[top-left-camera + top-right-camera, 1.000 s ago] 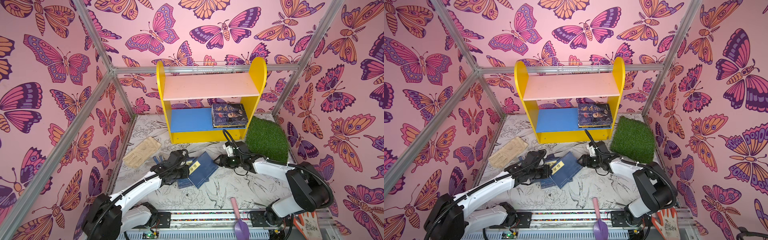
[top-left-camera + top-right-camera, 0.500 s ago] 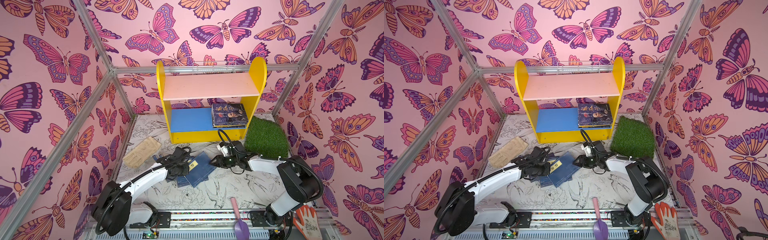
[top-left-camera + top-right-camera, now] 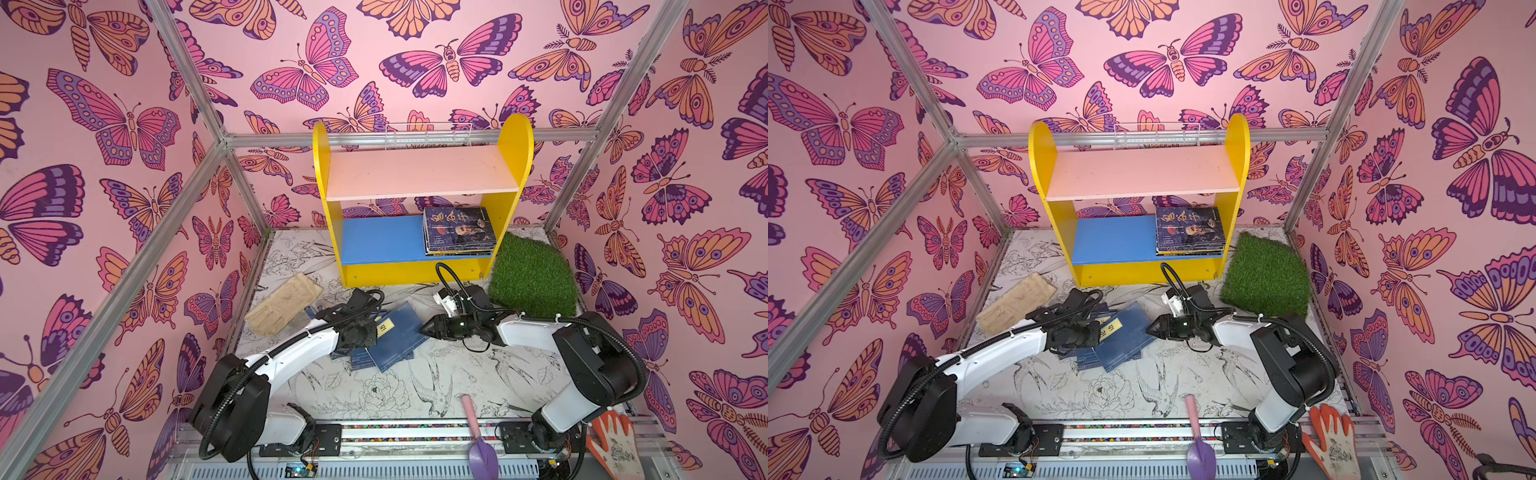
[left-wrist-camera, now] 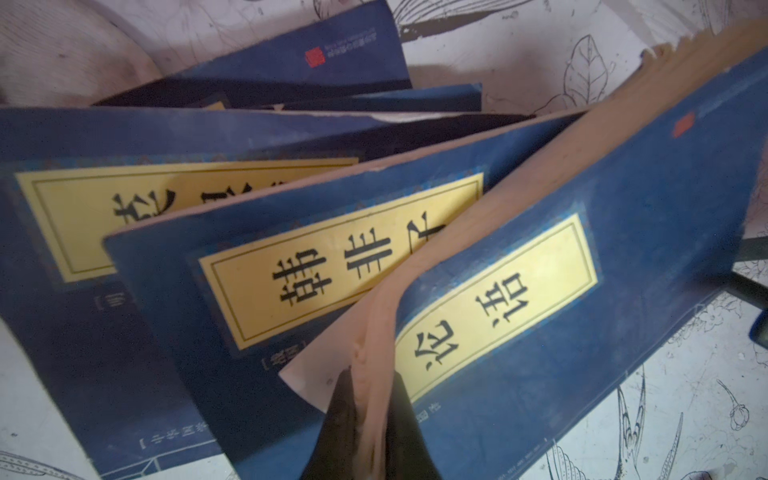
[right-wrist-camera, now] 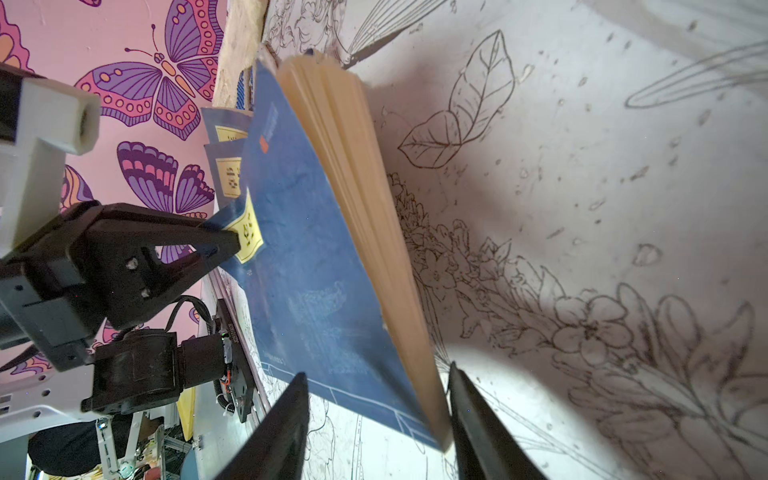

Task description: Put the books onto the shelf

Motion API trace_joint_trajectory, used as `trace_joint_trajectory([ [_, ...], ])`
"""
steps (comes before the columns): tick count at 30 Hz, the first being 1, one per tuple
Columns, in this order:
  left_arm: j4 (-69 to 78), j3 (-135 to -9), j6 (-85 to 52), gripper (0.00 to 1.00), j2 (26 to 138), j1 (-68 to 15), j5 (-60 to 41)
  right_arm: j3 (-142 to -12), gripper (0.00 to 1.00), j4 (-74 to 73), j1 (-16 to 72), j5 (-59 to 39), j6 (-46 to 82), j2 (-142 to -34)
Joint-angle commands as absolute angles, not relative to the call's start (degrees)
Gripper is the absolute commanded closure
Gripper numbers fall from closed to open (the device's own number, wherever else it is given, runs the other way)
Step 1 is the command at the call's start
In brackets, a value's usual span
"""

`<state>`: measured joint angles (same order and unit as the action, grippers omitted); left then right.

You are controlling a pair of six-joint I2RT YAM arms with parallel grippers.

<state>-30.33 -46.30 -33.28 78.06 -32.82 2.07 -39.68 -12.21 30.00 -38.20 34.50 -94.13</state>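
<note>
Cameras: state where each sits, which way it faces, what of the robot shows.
Both top views: high at the front, looking down at the shelf and table; left arm and right arm show.
Left wrist: low on the left arm, facing the fanned books; left gripper pinches the lifted book.
Right wrist: low, facing the left arm; open right gripper straddles that book's corner.
Shared: both wrist views show the lifted book.

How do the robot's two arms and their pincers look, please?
The left arm and right arm have white shells, black joints and a black ribbed cable each. The left pincer and right pincer are black, with tapering pointed fingers.
</note>
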Motion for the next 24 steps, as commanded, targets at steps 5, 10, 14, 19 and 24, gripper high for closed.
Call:
trace_joint_trajectory([
  [5,-32.61,-45.26,-32.87,1.00,79.54,-31.18,10.02,-38.59,0.50,-13.96,29.45,-40.05,34.04,-95.76],
  [10,-32.60,-45.68,-32.21,1.00,79.94,-31.18,9.59,-38.14,0.51,-20.45,29.53,-42.32,36.96,-96.17],
  [14,-32.56,-45.88,-31.69,1.00,80.15,-31.19,9.15,-38.58,0.51,-22.65,29.53,-41.77,37.27,-97.33],
  [19,-32.44,-45.97,-31.03,1.00,79.98,-31.15,8.44,-38.95,0.50,-26.22,29.53,-40.94,38.64,-99.94],
  [24,-32.34,-46.16,-30.25,1.00,79.78,-31.16,7.91,-39.92,0.49,-27.96,29.44,-39.63,38.32,-101.89],
])
